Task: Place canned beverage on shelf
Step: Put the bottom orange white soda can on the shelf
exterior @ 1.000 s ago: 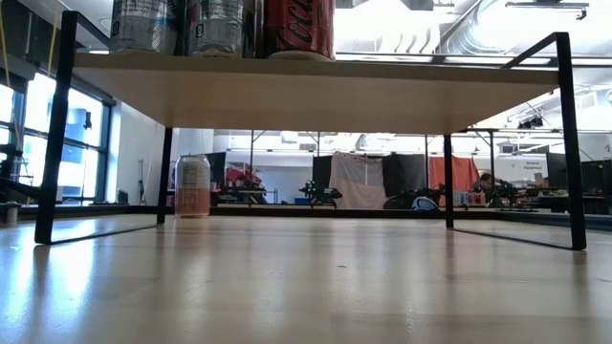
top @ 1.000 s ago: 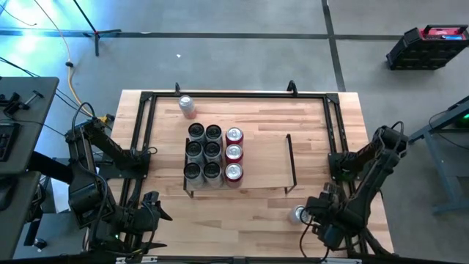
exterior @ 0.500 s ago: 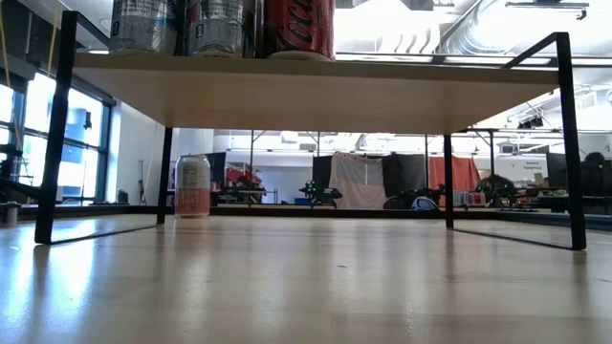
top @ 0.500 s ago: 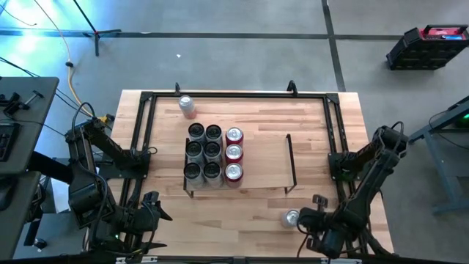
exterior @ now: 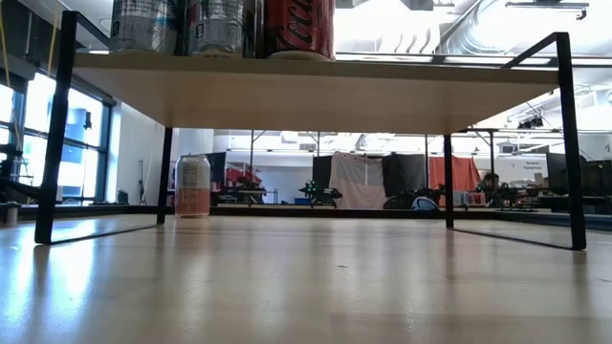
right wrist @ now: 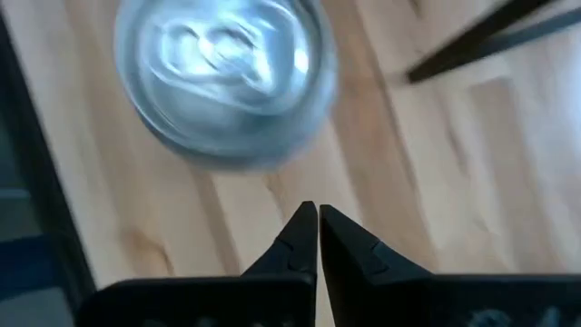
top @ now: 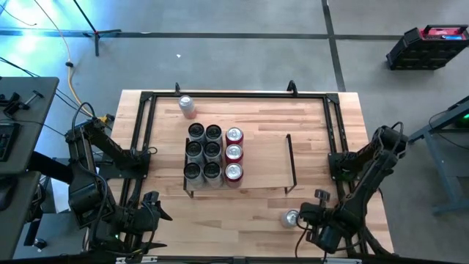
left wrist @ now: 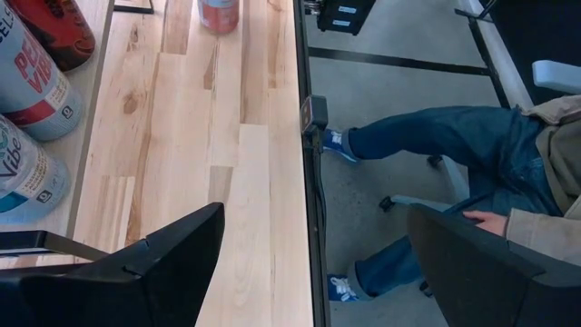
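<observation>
We see only the bottoms of the cans (exterior: 222, 27) on the shelf (exterior: 316, 88) — their tops are cut off; the can (right wrist: 225, 80) beside the shelf's end frame is blurred.

Around my table lies a grey concrete floor (top: 242, 59) crossed by dark lines. A black and red crate (top: 429, 45) sits beyond the far right corner. Tall windows (exterior: 10, 143) glow at left, and a seated person's jeans (left wrist: 427, 145) show alongside.
</observation>
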